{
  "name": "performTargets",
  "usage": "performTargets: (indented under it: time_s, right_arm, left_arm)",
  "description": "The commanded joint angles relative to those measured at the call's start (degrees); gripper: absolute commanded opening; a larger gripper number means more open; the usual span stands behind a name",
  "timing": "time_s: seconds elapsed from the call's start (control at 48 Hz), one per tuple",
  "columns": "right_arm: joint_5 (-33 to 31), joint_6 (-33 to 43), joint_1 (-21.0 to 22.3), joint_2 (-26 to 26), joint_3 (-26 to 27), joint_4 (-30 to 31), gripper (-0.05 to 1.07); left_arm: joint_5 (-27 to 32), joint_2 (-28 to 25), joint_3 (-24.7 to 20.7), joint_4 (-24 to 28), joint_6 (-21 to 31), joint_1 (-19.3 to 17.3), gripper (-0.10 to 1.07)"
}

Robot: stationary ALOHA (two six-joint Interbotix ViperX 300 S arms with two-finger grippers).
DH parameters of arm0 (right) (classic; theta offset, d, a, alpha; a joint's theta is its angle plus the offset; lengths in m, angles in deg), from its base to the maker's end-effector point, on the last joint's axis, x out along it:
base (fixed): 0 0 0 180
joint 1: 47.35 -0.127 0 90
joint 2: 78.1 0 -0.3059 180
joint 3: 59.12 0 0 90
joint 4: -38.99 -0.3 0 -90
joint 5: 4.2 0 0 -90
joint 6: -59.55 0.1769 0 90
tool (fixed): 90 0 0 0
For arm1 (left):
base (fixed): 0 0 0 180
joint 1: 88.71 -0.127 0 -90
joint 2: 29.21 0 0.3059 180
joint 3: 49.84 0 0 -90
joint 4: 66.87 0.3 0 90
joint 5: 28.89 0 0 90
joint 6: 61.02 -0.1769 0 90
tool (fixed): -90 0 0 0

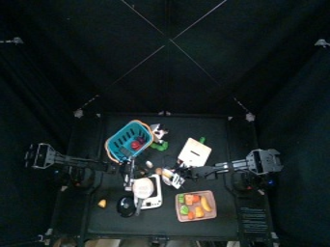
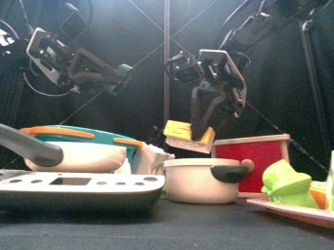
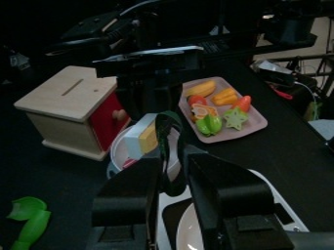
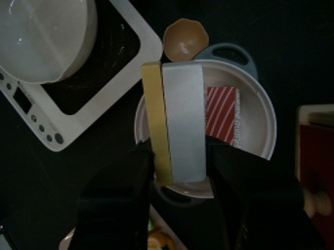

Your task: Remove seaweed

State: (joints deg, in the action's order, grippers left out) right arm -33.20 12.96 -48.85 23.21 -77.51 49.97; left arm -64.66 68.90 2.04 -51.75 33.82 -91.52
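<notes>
While my right gripper (image 4: 187, 171) hung over the white pot (image 4: 256, 122), its two jaws were pinched on the flat faces of a yellow-edged slab (image 4: 183, 107), holding it on edge. I took this pale piece for toy tofu or rolled egg, though its colour gave me no proof. Seen from the front, the slab's lower end appeared to be above the pot's rim and apart from it, so I judged it ready to be lowered into the pot.

What was left, as I read it:
- Lowering the slab into the pot, since it hung directly over the pot's mouth.
- Setting it down and letting go.

One red-striped piece (image 4: 224, 112) lay flat on the pot's floor, just beside the slab in my right wrist view. I could not tell what food it stood for, and no dark sheet showed anywhere in the pot.

My left gripper (image 3: 183, 190) rested near the pot with its jaws spread and a green piece between them (it took no part in this step). From its wrist the slab showed hanging between the right gripper's jaws over the pot.

By my estimate the task stood past its midpoint: grasp and lift achieved, placing into the pot not yet complete.
</notes>
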Motion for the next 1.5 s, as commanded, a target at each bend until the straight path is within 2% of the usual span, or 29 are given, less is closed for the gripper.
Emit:
performTargets:
  time_s: [0.0,0.333,0.708,1.354,1.479]
  right_arm:
    - [-0.88,0.18,0.62,-1.32,0.62,-0.09,0.6]
    - [-8.17,0.09,1.58,2.02,1.58,0.7,0.6]
    - [-8.35,0.18,2.02,2.9,2.55,2.99,0.64]
    - [-8.53,0.18,1.93,3.08,2.55,3.43,0.83]
    - [-8.79,0.18,2.02,2.99,2.46,3.43,0.84]
  left_arm:
    - [-0.53,0.35,-0.79,-0.09,-0.09,-0.09,0.64]
    - [-0.44,0.35,-0.79,-0.09,0.0,-0.09,0.64]
    - [-0.35,0.35,-0.7,-0.09,0.0,-0.09,0.64]
    - [-0.26,0.35,-0.7,-0.09,-0.09,-0.09,0.64]
    - [-0.18,0.35,-0.7,-0.09,0.0,-0.09,0.64]
